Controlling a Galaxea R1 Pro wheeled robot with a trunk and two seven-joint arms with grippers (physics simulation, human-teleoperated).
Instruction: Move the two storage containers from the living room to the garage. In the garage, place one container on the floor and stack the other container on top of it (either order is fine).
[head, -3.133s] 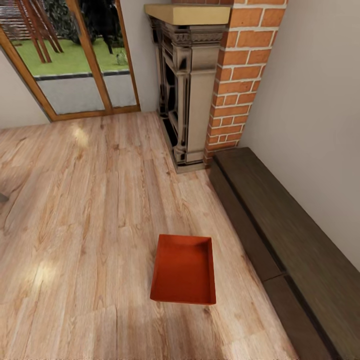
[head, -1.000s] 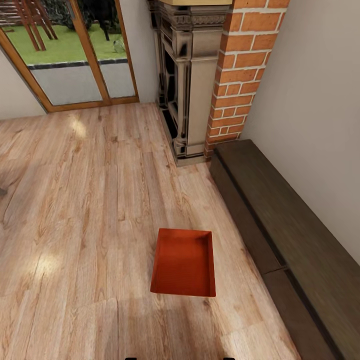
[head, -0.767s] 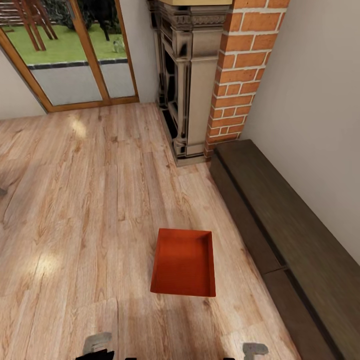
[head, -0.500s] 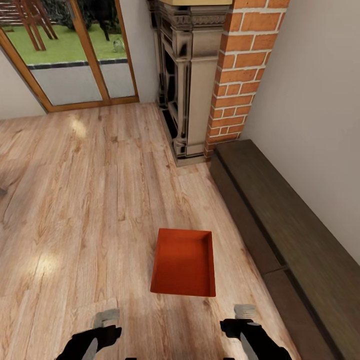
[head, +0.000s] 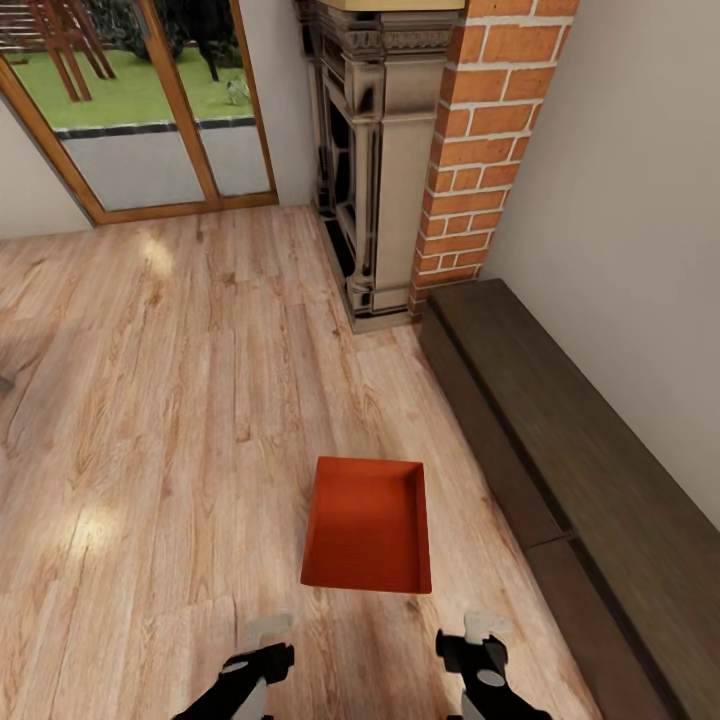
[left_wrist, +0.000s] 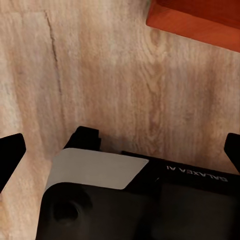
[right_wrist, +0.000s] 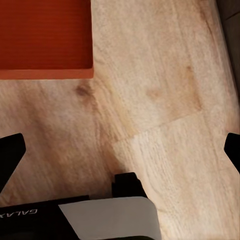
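From the head we see light wood-plank floor, a brick fireplace and a dark bench; one storage container lies ahead, with our left gripper and right gripper just short of it. Each wrist view shows fingers spread wide over planks, empty, beside the container's corner.

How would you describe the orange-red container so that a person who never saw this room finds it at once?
Start at the brick fireplace and the long dark bench along the right wall. On the wood floor left of the bench lies the storage container. It is an open, lidless, orange-red box, the one bright thing on the pale planks.
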